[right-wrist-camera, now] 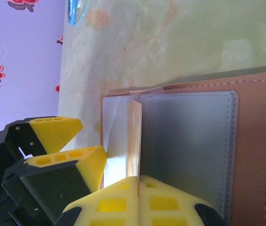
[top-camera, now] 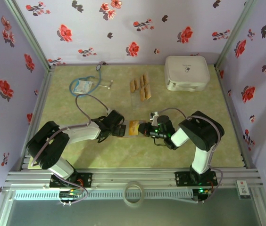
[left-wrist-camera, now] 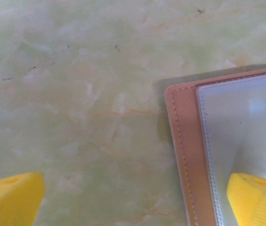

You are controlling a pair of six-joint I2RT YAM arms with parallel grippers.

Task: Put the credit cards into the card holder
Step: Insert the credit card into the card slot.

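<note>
Work surface and enclosure: a pale green, marble-patterned table [top-camera: 100, 155] closed on three sides by lavender walls [top-camera: 123, 28] printed with red and dark flowers; aluminium rails [top-camera: 133, 176] run along the bottom of the top view.

Upper right of that view: a white rounded case [top-camera: 187, 73] bearing a small dark mark too small to read. Upper left: a blue-tubed stethoscope [top-camera: 88, 85]. No other writing can be read (a white tag on the rail at lower right is equally illegible).

Upper centre: the loose credit cards [top-camera: 140, 84], thin tan strips lying side by side, one set just below the rest; their long axes run roughly top to bottom of the frame, tilted slightly to the right.

Centre: the card holder [right-wrist-camera: 251, 141] lies opened flat on the table between the two grippers; in the right wrist view its long axis runs left to right, its stitched leather border is at the right edge and its greyish clear pockets face up.

Left gripper [left-wrist-camera: 133, 202]: jaws spread to their widest and holding nothing; one yellow fingertip is over bare table at lower left of its wrist view, the other over the holder's clear pocket at lower right.

Right gripper [right-wrist-camera: 137, 186]: yellow pads pressed together at bottom centre, pinching one credit card [right-wrist-camera: 134, 136] seen edge-on; the card stands on the holder's inner face beside a lifted clear flap, its visible edge running top to bottom of the frame.
</note>
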